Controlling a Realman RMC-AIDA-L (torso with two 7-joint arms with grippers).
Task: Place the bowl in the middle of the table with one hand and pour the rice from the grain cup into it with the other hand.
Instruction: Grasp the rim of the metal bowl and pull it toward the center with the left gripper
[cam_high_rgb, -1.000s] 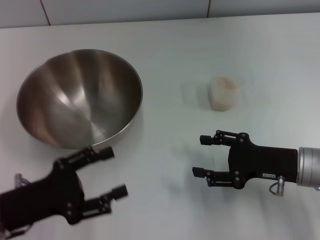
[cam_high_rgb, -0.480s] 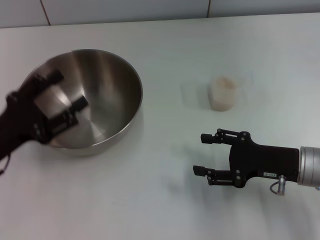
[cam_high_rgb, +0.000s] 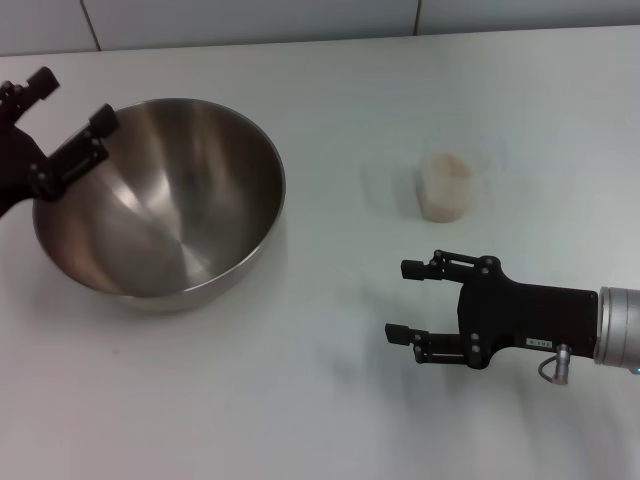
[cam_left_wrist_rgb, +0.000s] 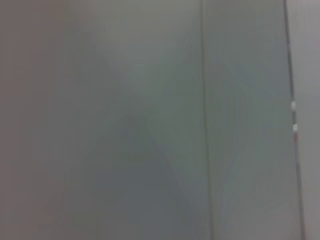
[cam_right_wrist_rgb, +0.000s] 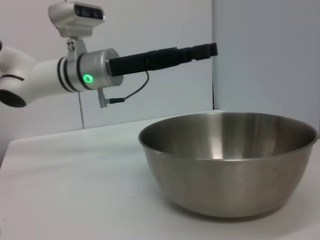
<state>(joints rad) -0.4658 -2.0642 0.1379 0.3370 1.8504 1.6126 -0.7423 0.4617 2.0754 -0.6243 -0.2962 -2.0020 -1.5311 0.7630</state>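
In the head view, the bowl (cam_high_rgb: 160, 195) stands on the table (cam_high_rgb: 320, 400) at about 10 o'clock, not yet in the middle. It is empty, steel and stiff, with smooth slippery walls, so I judge the thin rim is the only good place to pinch it. The left gripper (cam_high_rgb: 62, 118) hangs with fingers spread over the rim at the bowl's 10 o'clock side, touching nothing. The cup (cam_high_rgb: 445, 187) stands at about 2 o'clock, well apart from the bowl, full of rice (cam_high_rgb: 446, 165). It looks light and thin, so a soft hold around the middle of its wall seems best. The right gripper (cam_high_rgb: 415, 302) waits spread wide at 5 o'clock, near the cup

The left wrist view shows only a plain grey surface

In the right wrist view, the bowl (cam_right_wrist_rgb: 230, 165) sits upright and the left gripper (cam_right_wrist_rgb: 202, 50) hovers above its rim
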